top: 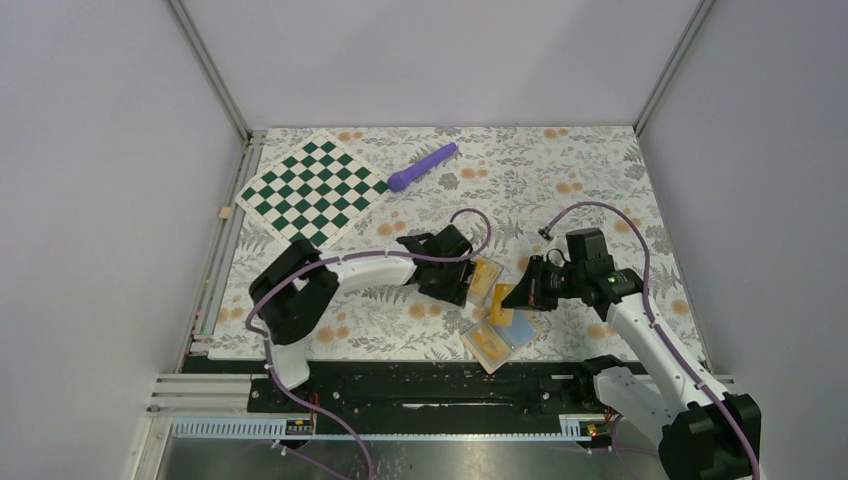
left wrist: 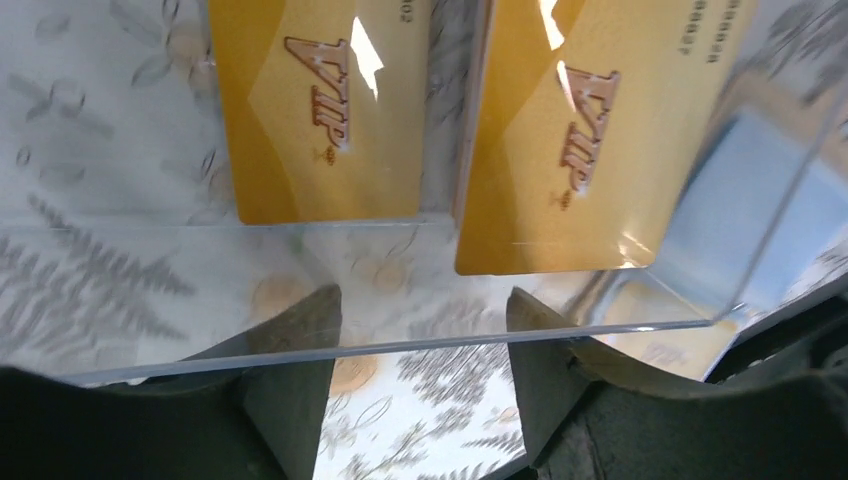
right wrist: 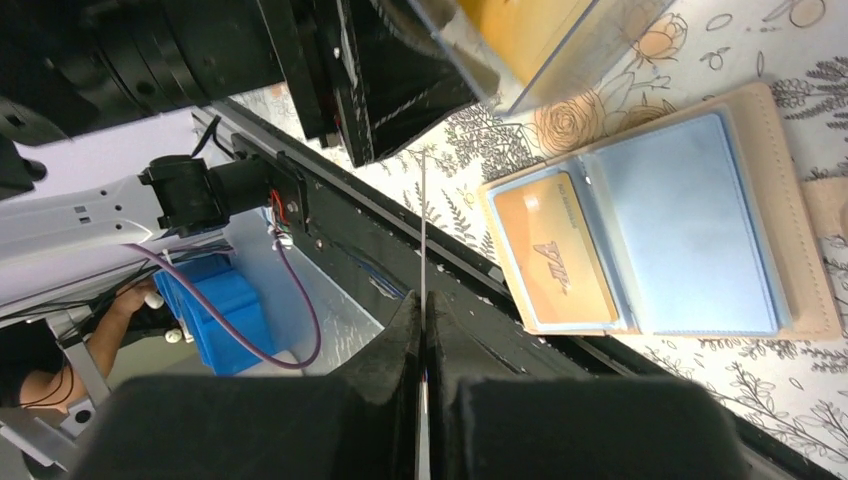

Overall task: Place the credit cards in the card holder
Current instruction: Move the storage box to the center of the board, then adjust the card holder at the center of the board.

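As the right pincer [right wrist: 422, 305] pinches it, the card [right wrist: 422, 200] shows edge-on.

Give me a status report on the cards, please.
Right hand shut on one card, beside the open wallet. Second card already pocketed. Left hand open at clear case, two cards inside. Nothing blocking the wallet.

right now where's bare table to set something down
Free: far right, from the purple stick to the wall, and the strip between left arm and near edge. Crowded: front centre, where clear case, card holder, left gripper and right gripper bunch.
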Robot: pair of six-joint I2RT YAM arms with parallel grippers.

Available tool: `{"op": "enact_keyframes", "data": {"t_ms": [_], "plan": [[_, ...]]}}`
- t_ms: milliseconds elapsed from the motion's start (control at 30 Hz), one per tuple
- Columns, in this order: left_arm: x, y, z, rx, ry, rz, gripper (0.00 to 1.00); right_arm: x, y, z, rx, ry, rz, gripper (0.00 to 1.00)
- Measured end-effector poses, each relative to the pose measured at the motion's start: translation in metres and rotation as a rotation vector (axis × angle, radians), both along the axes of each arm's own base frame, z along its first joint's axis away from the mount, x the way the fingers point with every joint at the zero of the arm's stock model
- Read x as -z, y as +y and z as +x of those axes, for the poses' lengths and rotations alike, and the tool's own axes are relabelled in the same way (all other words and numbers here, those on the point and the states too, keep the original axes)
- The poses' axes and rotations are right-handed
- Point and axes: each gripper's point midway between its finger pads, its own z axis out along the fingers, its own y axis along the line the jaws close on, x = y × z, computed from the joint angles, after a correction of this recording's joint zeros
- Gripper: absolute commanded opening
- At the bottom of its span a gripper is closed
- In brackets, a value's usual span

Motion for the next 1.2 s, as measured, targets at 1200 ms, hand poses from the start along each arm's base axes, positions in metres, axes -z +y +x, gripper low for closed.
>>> {"op": "enact_keyframes", "data": {"t_ms": [1200], "plan": [[-0.014,-0.063,-0.049,-0.113,0.359,-0.432,0.64,0.101,-0.092,-0.047,0.457,0.351,-0.52,0.0]]}}
